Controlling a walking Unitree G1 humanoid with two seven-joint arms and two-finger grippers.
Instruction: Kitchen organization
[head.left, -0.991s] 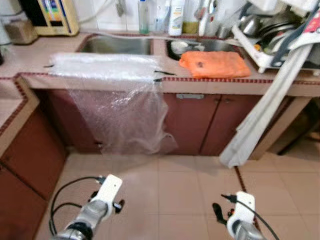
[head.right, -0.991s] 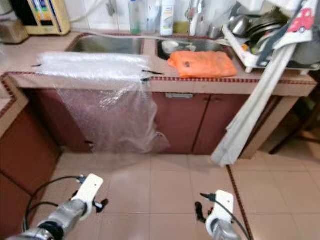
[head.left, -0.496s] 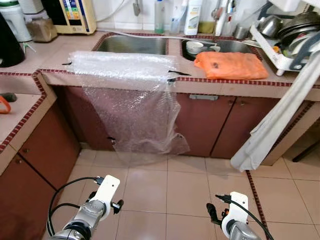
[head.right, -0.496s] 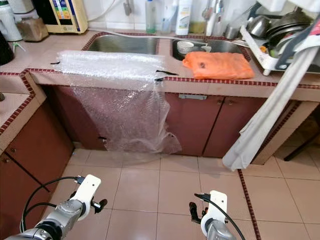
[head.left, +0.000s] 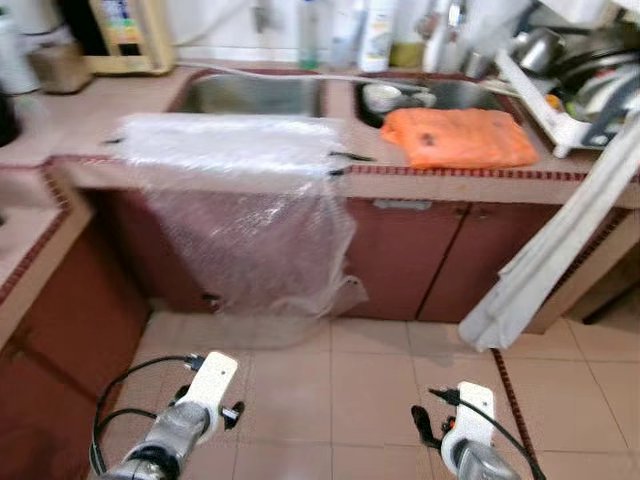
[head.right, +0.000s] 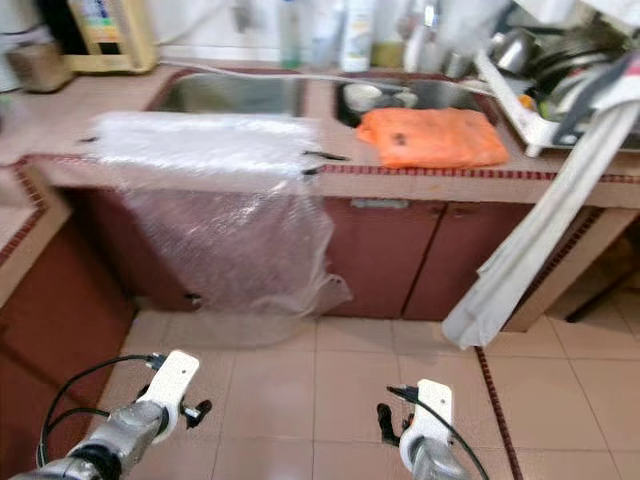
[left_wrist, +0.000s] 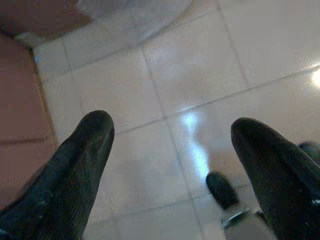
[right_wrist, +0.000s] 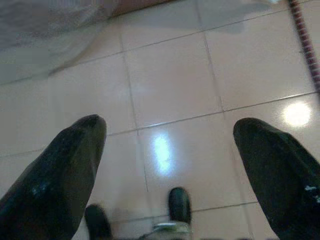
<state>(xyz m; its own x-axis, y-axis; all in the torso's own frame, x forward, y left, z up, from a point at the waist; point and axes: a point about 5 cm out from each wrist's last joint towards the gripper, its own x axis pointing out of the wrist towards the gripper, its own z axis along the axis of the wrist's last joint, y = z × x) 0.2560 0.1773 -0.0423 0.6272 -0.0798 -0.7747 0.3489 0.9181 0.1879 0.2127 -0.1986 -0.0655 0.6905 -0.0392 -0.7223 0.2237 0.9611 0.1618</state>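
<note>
A sheet of clear bubble wrap (head.left: 240, 200) lies on the counter edge in front of the left sink (head.left: 255, 95) and hangs down over the cabinet to the floor. To its right an orange folded cloth (head.left: 455, 137) rests on the counter before the right sink, where a white bowl (head.left: 383, 97) sits. Both arms hang low over the floor tiles, well short of the counter. My left gripper (left_wrist: 170, 125) is open with bare tiles between its fingers. My right gripper (right_wrist: 167, 125) is open too, holding nothing.
A dish rack (head.left: 575, 90) full of metal pots stands at the counter's right end, and a long pale towel (head.left: 550, 250) hangs from it to the floor. Bottles (head.left: 375, 35) line the back wall. A side counter (head.left: 30, 230) juts out on the left. Brown cabinet doors (head.left: 440, 260) face me.
The whole picture has shifted a little and blurred as the camera moved. Both arms hang as before, and nothing on the counter has moved.
</note>
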